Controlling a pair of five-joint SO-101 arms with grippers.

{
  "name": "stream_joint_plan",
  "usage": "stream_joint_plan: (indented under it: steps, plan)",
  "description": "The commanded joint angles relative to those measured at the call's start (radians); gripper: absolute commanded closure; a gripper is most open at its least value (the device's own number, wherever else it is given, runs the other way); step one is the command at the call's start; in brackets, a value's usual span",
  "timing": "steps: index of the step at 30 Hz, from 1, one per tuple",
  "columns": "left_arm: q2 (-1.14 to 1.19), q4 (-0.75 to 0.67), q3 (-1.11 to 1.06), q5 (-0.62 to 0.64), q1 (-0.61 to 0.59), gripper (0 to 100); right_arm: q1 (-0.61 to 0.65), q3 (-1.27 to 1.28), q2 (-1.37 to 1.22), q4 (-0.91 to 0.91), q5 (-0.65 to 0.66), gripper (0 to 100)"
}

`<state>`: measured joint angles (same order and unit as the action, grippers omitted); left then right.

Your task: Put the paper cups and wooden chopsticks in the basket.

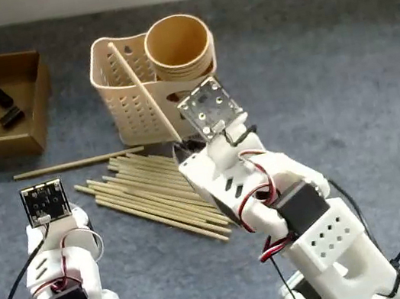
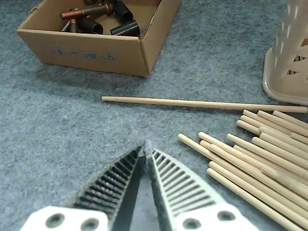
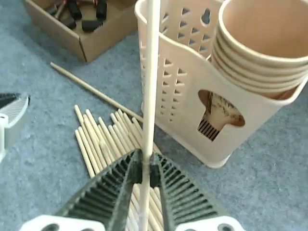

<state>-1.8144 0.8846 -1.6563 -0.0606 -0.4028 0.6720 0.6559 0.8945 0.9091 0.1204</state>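
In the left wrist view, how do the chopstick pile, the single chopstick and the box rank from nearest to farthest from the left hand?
From the left hand:
1. Chopstick pile: on the carpet just beside the hand's tip.
2. Single chopstick: lying crosswise, between the hand and the box.
3. Box: farthest, beyond the single chopstick.

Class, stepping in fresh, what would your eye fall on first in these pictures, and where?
The right gripper is shut on one wooden chopstick, held up beside the basket. A stack of paper cups already sits in that basket, and a pile of chopsticks lies on the grey carpet in front of it.
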Motion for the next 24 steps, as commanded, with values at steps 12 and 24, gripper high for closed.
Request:
stream_joint_plan:
  steps: [12, 24]
  plan:
    - [-0.004, -0.017, 0.002, -0.011, -0.012, 100, 0.091, -0.008, 0.018, -0.558, -0.002, 99.2]
    - [-0.004, -0.017, 0.002, -0.011, -0.012, 100, 0.087, -0.015, -0.219, -1.007, -0.003, 99.2]
